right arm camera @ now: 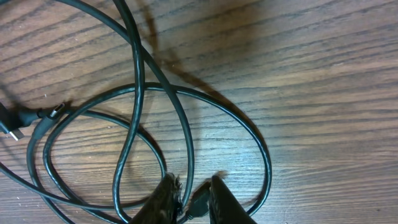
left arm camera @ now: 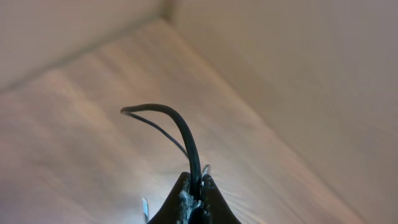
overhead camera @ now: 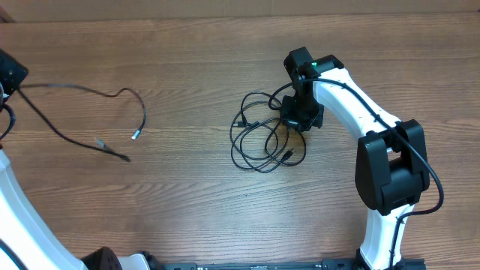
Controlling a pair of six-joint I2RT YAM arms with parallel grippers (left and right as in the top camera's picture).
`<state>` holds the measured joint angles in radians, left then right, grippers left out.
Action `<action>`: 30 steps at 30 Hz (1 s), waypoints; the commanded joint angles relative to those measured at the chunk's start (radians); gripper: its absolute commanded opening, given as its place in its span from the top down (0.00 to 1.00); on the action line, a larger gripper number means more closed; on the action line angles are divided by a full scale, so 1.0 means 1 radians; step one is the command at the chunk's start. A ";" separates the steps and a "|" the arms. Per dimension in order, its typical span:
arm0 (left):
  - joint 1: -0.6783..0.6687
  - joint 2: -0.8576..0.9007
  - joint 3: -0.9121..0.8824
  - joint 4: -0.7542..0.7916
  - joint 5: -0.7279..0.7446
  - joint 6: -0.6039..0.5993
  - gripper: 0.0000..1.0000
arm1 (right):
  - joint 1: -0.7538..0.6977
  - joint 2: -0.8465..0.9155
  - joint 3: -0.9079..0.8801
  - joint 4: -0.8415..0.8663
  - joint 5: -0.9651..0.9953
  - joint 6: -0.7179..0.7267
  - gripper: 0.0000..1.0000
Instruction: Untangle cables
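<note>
One black cable [overhead camera: 82, 90] runs from my left gripper [overhead camera: 13, 81] at the far left edge out to the right. It ends in silver plug tips [overhead camera: 136, 135] lying on the wood. In the left wrist view, the left gripper [left arm camera: 196, 182] is shut on that cable [left arm camera: 186, 134], which arcs up and away. A tangle of black cable loops [overhead camera: 259, 146] lies at the table's middle. My right gripper [overhead camera: 298, 120] stands on its right side. In the right wrist view, the right gripper [right arm camera: 191, 186] is part open above a strand [right arm camera: 188, 137] and a black plug [right arm camera: 198, 202].
The wooden table [overhead camera: 187, 210] reaches its far edge along the top of the overhead view. The right arm [overhead camera: 390, 169] with its own thick wire stands at the right front. The left arm's white link [overhead camera: 22, 225] fills the front-left corner. A plug [right arm camera: 15, 124] lies at the tangle's left.
</note>
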<state>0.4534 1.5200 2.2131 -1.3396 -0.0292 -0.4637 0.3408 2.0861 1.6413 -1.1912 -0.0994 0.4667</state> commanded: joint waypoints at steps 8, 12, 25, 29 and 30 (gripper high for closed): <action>0.005 0.181 0.014 -0.045 -0.581 -0.148 0.96 | -0.003 -0.025 0.001 -0.015 0.009 -0.003 0.85; 0.004 0.243 0.014 -0.052 -0.555 -0.161 0.96 | -0.003 -0.025 0.001 -0.015 0.009 -0.003 0.85; 0.003 0.412 0.014 -0.074 -0.307 -0.160 0.53 | -0.003 -0.025 0.001 -0.019 0.009 -0.003 0.86; -0.013 0.422 0.014 -0.074 -0.133 -0.118 0.51 | -0.003 -0.025 0.001 -0.019 0.009 -0.003 0.86; -0.026 0.423 0.014 -0.074 -0.086 -0.097 0.51 | -0.003 -0.025 0.001 -0.019 0.009 -0.003 0.86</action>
<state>0.4515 1.9358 2.2131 -1.4113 -0.3000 -0.6064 0.3408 2.0861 1.6413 -1.2125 -0.0990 0.4667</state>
